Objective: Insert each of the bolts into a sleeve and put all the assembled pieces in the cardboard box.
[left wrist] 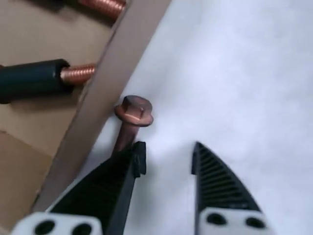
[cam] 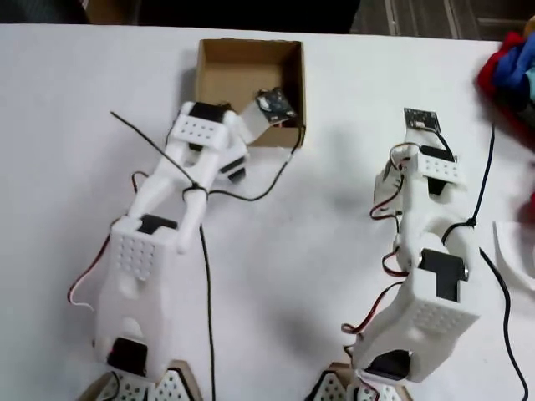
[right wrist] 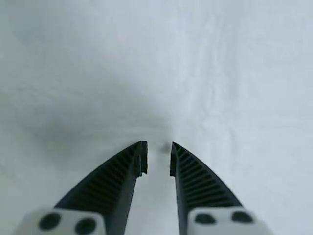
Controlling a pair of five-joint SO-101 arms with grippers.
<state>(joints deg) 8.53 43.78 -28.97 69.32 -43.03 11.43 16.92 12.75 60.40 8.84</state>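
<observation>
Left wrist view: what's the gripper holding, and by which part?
Nothing. The left gripper is open; the bolt lies outside its jaws, beside the cardboard box.

right hand (right wrist: pixel 156 159) | fingers slightly apart | over white table (right wrist: pixel 220 73)

High view overhead, looking down on table (cam: pixel 318 251); wrist views close above it; cardboard box (cam: pixel 234 75) shared with left wrist.

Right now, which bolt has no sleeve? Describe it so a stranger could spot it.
Find the cardboard box on the white table. Just outside its wall, beside the left tool, is a copper bolt with a hex head. Unlike the bolt inside the box, seated in a black sleeve, it is bare.
</observation>
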